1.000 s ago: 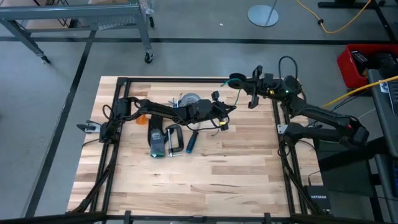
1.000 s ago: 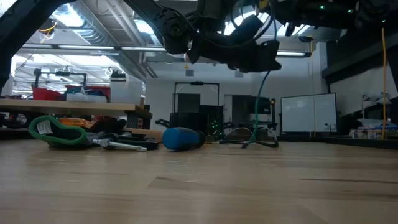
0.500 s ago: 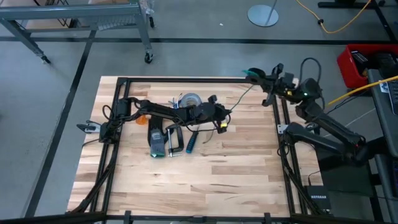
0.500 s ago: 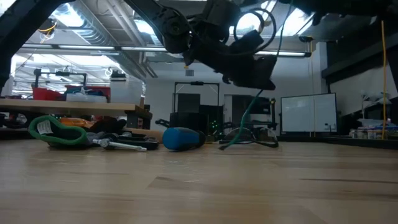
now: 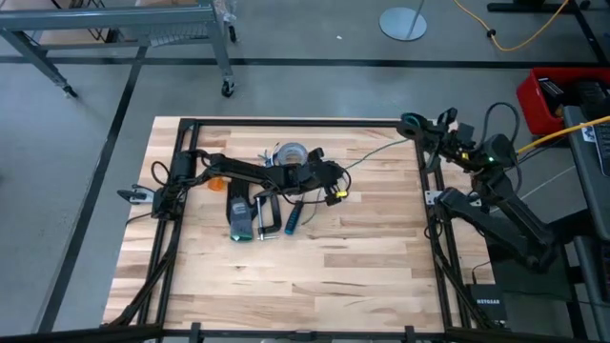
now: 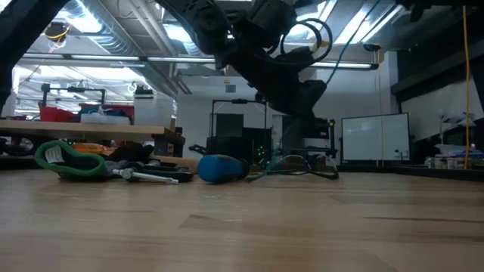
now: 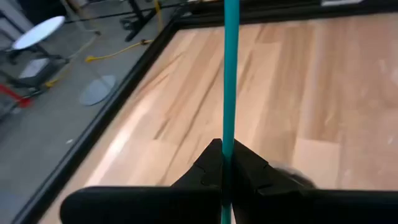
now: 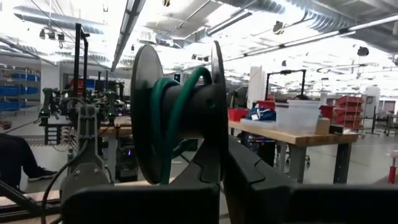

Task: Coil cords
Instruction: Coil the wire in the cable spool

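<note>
Cord: thin teal-green cord [image 5: 374, 151], strung taut in the air from mid-table to the far right corner of the table [image 5: 286, 286]; in the left wrist view a straight line running away from the fingers.
Spool: small black spool [image 8: 177, 121] with several green turns already on it, pinched by its flange in the right gripper [image 5: 426, 125], clamped tight above the table's far right corner.
Left gripper: left gripper [image 7: 225, 168] pinched closed around the cord, held above the table near a clutter of tools [image 5: 262, 211].
Handling: probably light, limp and smooth; likely to slide through a loose pinch and to sag or kink once tension drops.
Hold point: best kept close to the free run, as now, so turns lay down tight; spool better held by flange or hub than by the wound cord.
Edges: black frame rail [image 5: 419, 191] directly under the spool; cord crosses it, may snag.
Room: bare wood along the near half; tools crowd the left arm's side.
</note>
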Controlling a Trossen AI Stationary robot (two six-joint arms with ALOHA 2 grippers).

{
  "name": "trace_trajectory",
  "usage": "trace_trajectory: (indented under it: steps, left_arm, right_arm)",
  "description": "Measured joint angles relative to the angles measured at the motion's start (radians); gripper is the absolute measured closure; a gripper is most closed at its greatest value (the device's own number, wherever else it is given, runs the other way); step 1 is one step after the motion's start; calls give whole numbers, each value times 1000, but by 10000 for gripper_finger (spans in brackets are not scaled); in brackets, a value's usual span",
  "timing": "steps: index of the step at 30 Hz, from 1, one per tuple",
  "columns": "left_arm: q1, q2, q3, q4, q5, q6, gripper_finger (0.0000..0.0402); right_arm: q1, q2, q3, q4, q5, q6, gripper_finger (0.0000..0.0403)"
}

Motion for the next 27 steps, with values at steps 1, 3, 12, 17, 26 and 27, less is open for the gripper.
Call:
trace_trajectory:
  steps: [1, 3, 12, 17, 26, 27]
  left_arm:
    - [-1, -9, 0, -25, -20, -1, 401]
    - [-4, -25, 0, -85, -63, -2, 402]
    - [6, -112, 0, -246, -154, -16, 401]
    - [29, -160, 0, -299, -154, -17, 401]
    - [82, -212, -1, -442, -153, -21, 401]
    - [91, -220, -1, -453, -153, -22, 401]
  right_arm:
    - [0, -14, 1, -16, 0, 0, 401]
    - [0, -41, 1, -66, 0, 1, 401]
    - [2, -79, 2, -294, -1, 14, 401]
    - [2, -63, 2, -422, -34, 17, 401]
    - [2, -62, 1, -621, -44, 13, 401]
    - [2, -62, 1, -634, -44, 10, 401]
